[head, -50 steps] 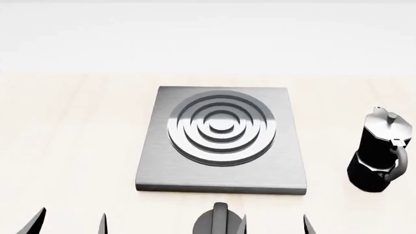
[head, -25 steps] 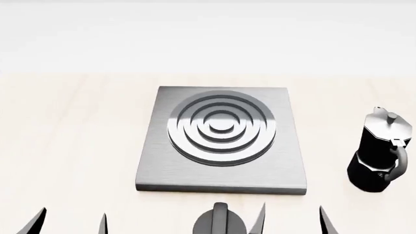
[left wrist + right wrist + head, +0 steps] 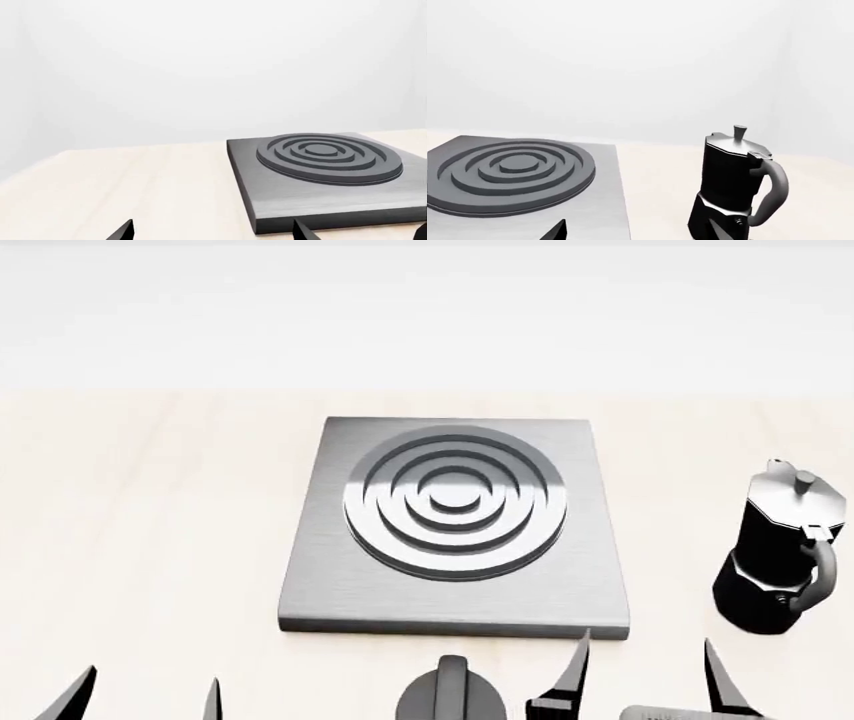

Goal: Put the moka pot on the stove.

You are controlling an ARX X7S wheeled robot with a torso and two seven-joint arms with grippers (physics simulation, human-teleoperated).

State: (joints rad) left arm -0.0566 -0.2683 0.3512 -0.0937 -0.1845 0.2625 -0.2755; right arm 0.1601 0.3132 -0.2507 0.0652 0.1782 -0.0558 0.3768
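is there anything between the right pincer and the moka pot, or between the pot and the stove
Nothing visible. The open right pincer has only bare wooden table ahead toward the glossy black faceted moka pot. The flat brushed-grey stove lies beside it; the short grey knob sits off that path.

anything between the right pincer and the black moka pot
Nothing: in the head view only bare pale wooden tabletop separates the open right pincer from the tall glossy black faceted moka pot, which stands upright.
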